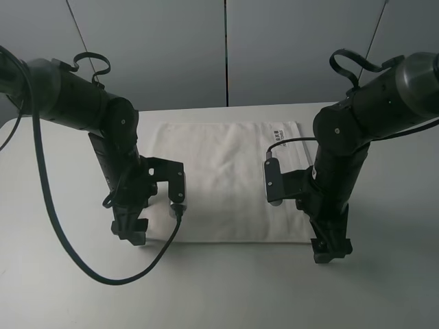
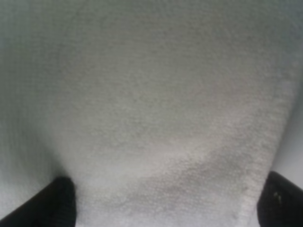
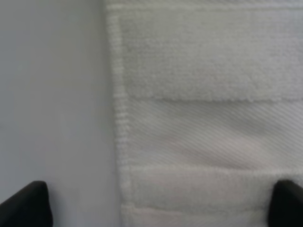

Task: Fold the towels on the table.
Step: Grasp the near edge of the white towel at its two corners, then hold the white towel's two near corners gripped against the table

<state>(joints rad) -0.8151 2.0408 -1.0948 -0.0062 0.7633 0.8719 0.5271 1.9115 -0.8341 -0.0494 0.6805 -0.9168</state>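
A white towel lies flat on the white table, with a small dark-printed label near its far right corner. My left gripper is low over the towel's near left corner. The left wrist view shows its fingers spread wide over terry cloth, holding nothing. My right gripper is low at the near right corner. The right wrist view shows it open, straddling the towel's front edge and its woven band, with bare table beside it.
Bare tabletop runs along the front and on both sides of the towel. A black cable from the left arm loops down over the table's front left. A grey wall stands behind the table.
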